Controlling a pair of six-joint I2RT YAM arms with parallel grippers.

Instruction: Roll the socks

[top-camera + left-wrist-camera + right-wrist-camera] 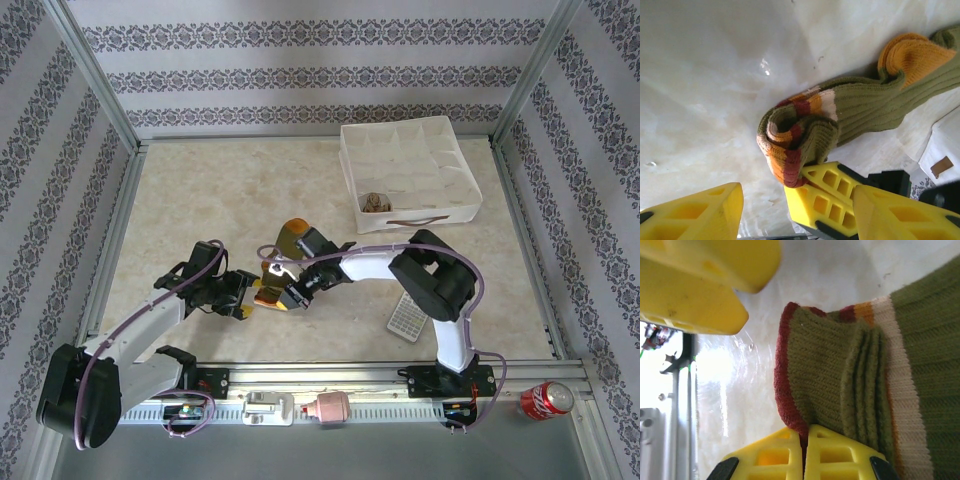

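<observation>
The olive green sock (865, 100) with orange heel and striped bands lies on the table, its cuff end curled into a loose roll (790, 135). My right gripper (805, 437) is shut on the dark red cuff edge (785, 390). In the top view the right gripper (288, 297) reaches left, with the sock's orange end (295, 233) behind it. My left gripper (240, 305) is just left of the cuff and open. Its yellow fingers (695, 215) stand wide apart, off the fabric. A rolled brown argyle sock (375, 202) sits in a compartment of the organizer.
A white fabric organizer (410, 170) with several compartments stands at the back right. A white flat keypad-like object (405, 315) lies by the right arm's base. A red can (545, 400) and a pink item (330, 408) sit along the near rail. Metal frame posts border the table.
</observation>
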